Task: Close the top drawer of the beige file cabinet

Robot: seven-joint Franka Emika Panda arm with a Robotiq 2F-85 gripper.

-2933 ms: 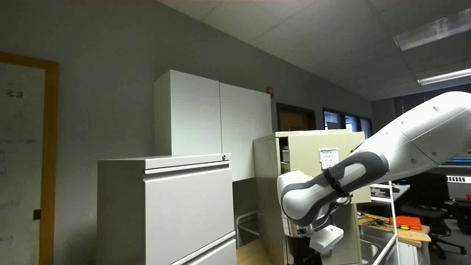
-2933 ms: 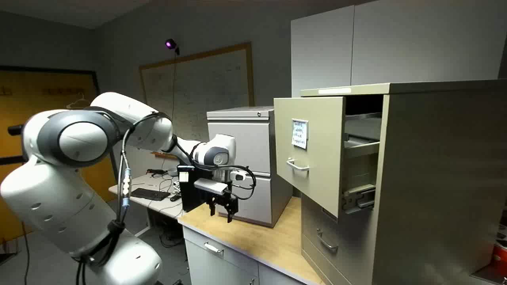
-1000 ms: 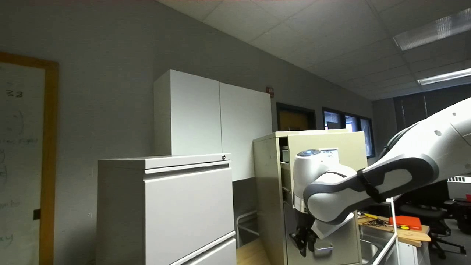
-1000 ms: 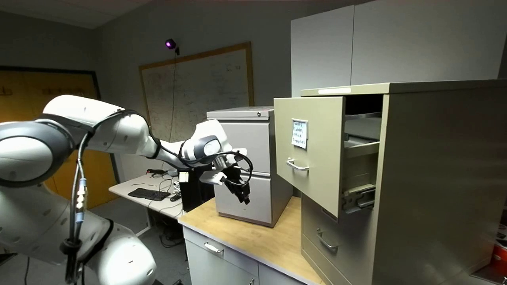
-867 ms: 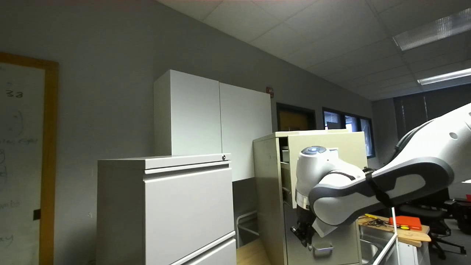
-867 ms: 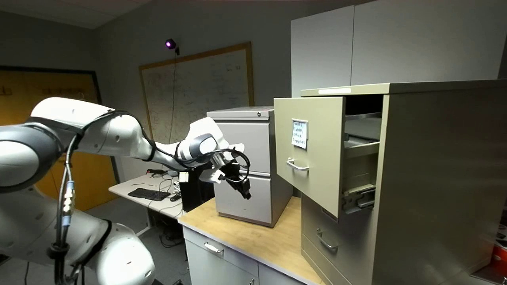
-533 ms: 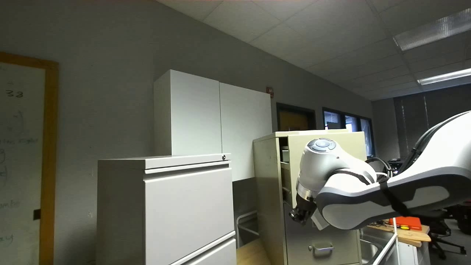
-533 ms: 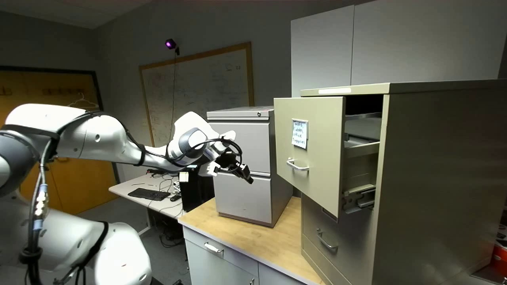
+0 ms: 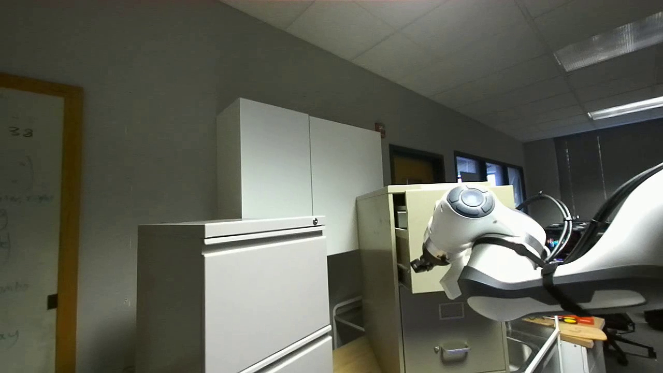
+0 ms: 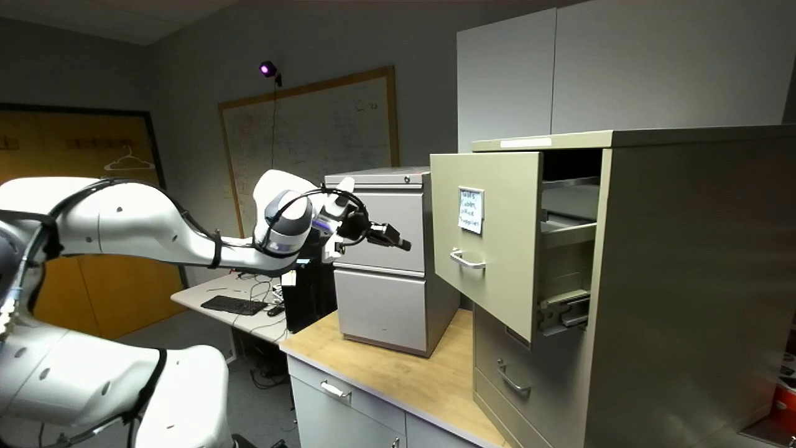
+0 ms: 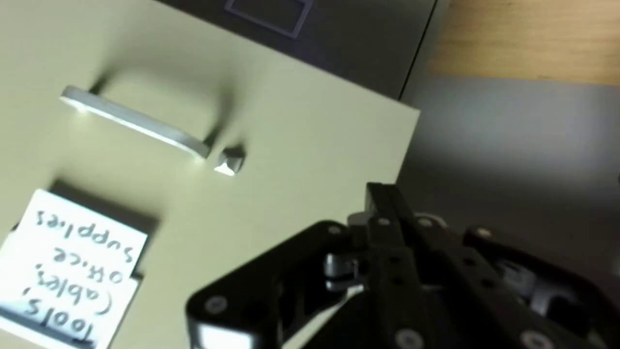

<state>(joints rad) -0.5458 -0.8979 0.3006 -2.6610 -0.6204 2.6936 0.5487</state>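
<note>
The top drawer (image 10: 507,205) of the beige file cabinet (image 10: 678,267) stands pulled out, with its inside showing behind the front. Its front bears a handwritten label (image 10: 471,210) and a metal handle (image 10: 467,260). My gripper (image 10: 405,245) is shut on nothing and points at the drawer front, with a gap between them in that exterior view. In the wrist view the gripper (image 11: 384,186) overlaps the side edge of the drawer front (image 11: 310,131), while the handle (image 11: 135,121) lies off to the left. The arm covers much of the drawer front (image 9: 422,202) in an exterior view.
A light-grey cabinet (image 10: 379,230) stands on the wooden counter (image 10: 398,379) close behind the gripper. White cupboards (image 10: 647,68) hang on the wall. Lower in the beige cabinet is a shut drawer with a handle (image 10: 513,381). A desk (image 10: 245,305) lies beyond the arm.
The gripper has gone from open to shut. It has risen and swung from pointing down to pointing roughly level at the drawer front. The drawer has not moved.
</note>
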